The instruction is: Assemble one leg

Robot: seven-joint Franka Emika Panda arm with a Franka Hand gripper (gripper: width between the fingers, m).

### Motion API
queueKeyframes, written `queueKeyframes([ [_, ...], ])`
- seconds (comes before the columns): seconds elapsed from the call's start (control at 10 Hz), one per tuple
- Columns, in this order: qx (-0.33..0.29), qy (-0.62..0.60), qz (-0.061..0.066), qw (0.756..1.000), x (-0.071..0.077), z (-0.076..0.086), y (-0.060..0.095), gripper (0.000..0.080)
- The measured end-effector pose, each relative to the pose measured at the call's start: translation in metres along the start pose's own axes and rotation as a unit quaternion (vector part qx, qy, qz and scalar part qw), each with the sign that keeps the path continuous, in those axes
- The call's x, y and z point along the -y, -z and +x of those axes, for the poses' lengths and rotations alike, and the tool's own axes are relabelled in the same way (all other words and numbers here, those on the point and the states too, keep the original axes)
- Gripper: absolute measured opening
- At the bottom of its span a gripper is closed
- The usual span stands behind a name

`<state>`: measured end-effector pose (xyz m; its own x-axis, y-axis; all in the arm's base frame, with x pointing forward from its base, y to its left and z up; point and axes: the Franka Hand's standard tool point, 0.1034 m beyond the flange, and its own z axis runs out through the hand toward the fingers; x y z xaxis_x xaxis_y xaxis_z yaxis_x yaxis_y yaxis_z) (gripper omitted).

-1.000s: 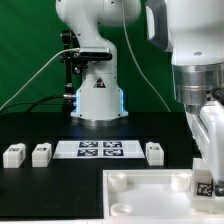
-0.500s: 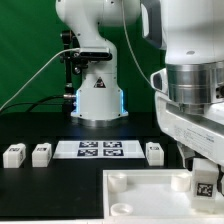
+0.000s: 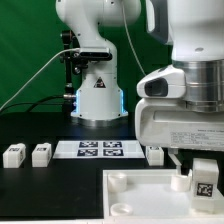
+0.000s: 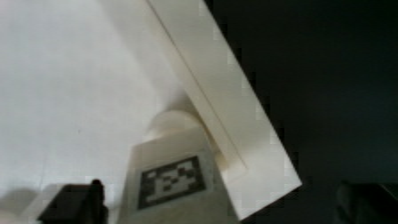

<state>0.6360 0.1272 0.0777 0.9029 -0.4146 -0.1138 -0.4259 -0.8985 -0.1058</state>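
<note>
On black table (image 3: 60, 185), green backdrop (image 3: 30, 50), marker board (image 3: 100, 149)

Arm casing (image 3: 185, 40): glossy white, rounded segments, grey seam bands.
Wrist housing (image 3: 180, 115): white, boxy, grey rim, faint lettering on its face.
Base (image 3: 97, 95): white cone, black triangular mark, blue light at the sides.
Cables (image 3: 40, 78): black and white, running beside the base.

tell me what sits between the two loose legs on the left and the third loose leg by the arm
The marker board lies flat on the table between the left pair of legs and the third leg, as the exterior view shows.
</note>
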Motion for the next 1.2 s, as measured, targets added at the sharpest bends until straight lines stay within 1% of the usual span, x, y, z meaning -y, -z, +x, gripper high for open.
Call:
queueKeyframes([
  [0.1, -0.001, 0.046, 0.000, 0.999, -0.0075, 0.0050, 0.0009, 0.0649],
  [0.3, -0.002, 0.042, 0.001, 0.999, -0.0156, 0.0111, 0.0027, 0.0649],
  [0.5, -0.003, 0.028, 0.002, 1.000, -0.0146, 0.0112, 0.0030, 0.0649],
  [0.6, -0.003, 0.029, 0.002, 1.000, -0.0148, 0.0114, 0.0030, 0.0524],
  [0.7, -0.003, 0.008, 0.003, 1.000, -0.0144, 0.0111, 0.0030, 0.0524],
  [0.8, -0.002, -0.047, 0.003, 0.999, -0.0135, 0.0105, 0.0028, 0.0387],
  [0.9, -0.002, -0.091, 0.003, 0.996, -0.0137, 0.0104, 0.0027, 0.0291],
  [1.0, -0.002, -0.124, 0.003, 0.992, -0.0139, 0.0103, 0.0025, 0.0291],
  [1.2, -0.002, -0.230, 0.003, 0.973, -0.0148, 0.0104, 0.0019, 0.0292],
])
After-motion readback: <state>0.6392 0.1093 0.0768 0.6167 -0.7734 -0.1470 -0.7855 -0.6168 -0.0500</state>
